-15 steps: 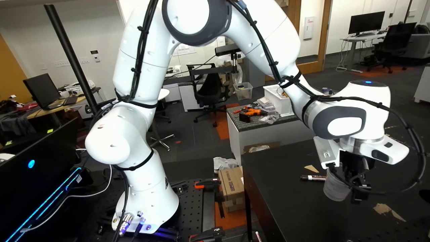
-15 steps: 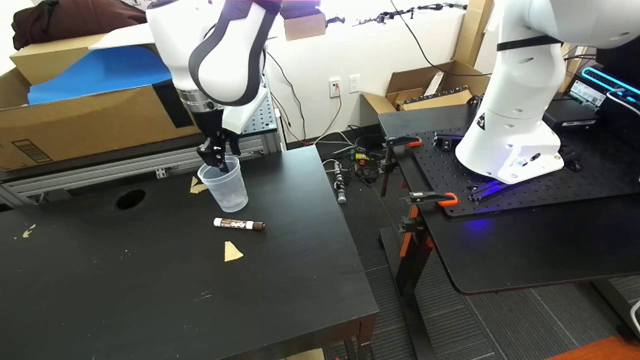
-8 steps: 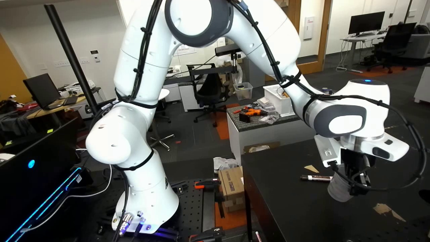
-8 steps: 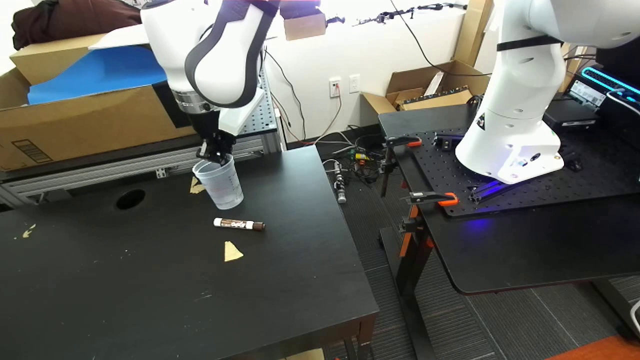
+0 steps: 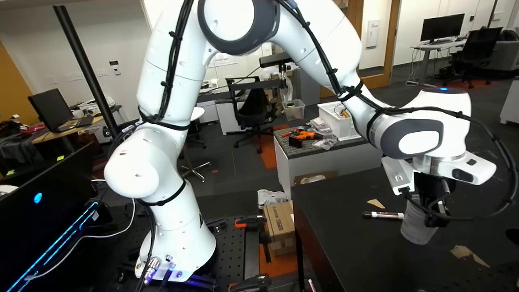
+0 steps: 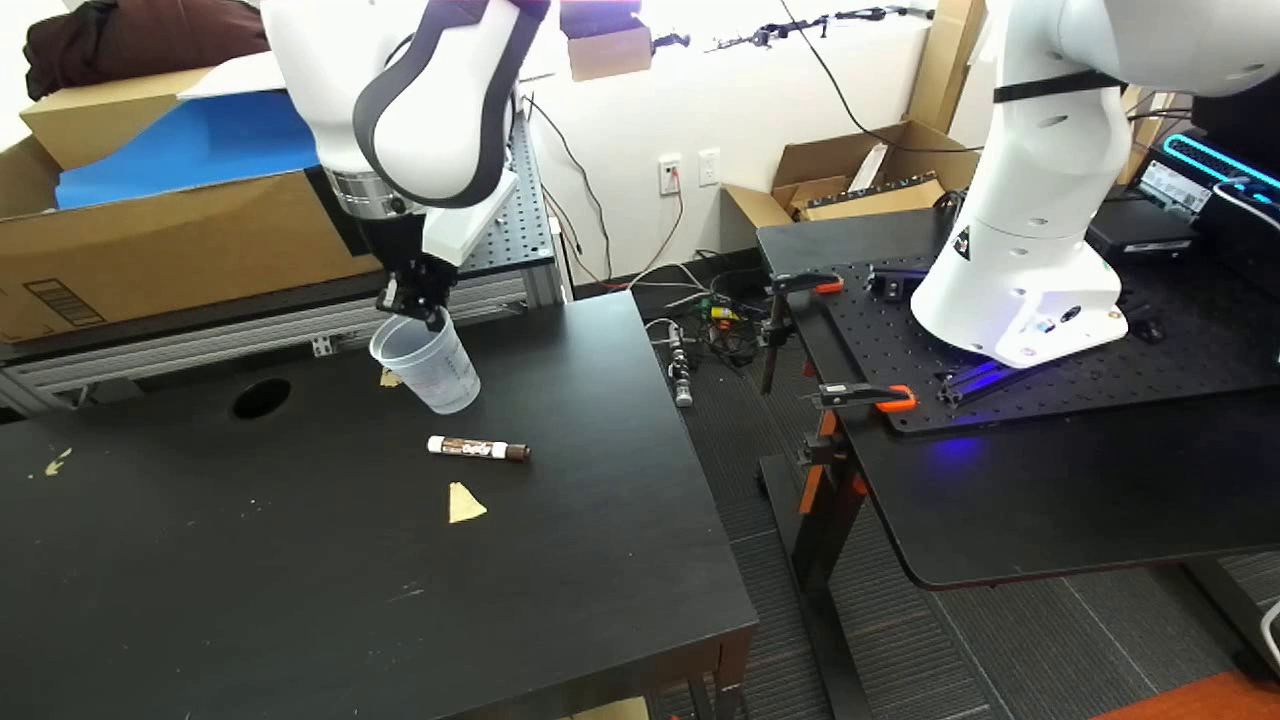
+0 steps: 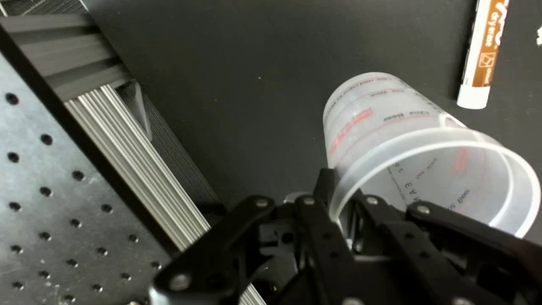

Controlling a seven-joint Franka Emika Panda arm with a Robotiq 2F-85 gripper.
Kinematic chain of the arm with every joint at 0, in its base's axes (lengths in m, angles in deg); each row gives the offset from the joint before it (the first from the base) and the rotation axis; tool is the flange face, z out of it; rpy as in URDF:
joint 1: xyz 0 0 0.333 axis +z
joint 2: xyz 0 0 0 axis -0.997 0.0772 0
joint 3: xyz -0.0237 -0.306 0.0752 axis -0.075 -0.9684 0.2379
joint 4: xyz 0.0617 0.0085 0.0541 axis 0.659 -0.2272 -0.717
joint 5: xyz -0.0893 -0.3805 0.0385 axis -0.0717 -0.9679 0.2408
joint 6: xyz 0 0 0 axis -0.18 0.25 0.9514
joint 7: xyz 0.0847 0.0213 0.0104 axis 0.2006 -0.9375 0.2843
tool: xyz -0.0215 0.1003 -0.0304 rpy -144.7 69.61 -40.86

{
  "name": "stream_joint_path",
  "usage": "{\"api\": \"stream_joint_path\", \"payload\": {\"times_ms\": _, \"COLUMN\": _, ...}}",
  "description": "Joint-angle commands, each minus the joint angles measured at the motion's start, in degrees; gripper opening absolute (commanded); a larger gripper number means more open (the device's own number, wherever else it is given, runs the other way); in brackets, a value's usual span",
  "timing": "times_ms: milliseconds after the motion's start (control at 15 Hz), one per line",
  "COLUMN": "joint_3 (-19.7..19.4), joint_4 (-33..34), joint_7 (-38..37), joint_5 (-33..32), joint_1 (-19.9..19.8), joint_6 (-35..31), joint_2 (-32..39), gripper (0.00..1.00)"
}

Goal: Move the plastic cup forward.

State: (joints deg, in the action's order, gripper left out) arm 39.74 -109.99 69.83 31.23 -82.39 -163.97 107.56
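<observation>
In an exterior view the translucent, tapered plastic cup [image 6: 430, 362] leans toward eleven o'clock, on or just above the flat black table [image 6: 300, 560]. The black two-fingered gripper [image 7: 341, 194] pinches only one wall, so the cup could pivot or slip, and topple if released leaning.

1. Wrist view, two o'clock: the marker [image 7: 485, 55] runs off the top edge.
2. Wrist view, five o'clock: the gripper [image 7: 341, 192] is blurred toward the bottom edge, which cuts it off.
3. In an exterior view, four o'clock: the gripper and a cable [image 5: 509, 160] hide part of the cup [image 5: 417, 227]; whether its base touches the table [image 5: 336, 215] cannot be told.
4. In an exterior view, eleven o'clock: the arm [image 6: 430, 130] is cut by the top edge.
</observation>
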Motion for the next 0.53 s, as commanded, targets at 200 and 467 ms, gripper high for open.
{"api": "stream_joint_path", "payload": {"times_ms": 200, "joint_3": -0.74, "joint_4": -3.38, "joint_7": -2.14, "joint_5": -2.28, "joint_1": 1.40, "joint_6": 1.96, "joint_2": -8.10, "gripper": 0.02}}
{"api": "stream_joint_path", "payload": {"times_ms": 467, "joint_3": 0.93, "joint_4": -4.47, "joint_7": 1.29, "joint_5": -4.36, "joint_1": 1.17, "joint_6": 5.70, "joint_2": -11.17, "gripper": 0.02}}
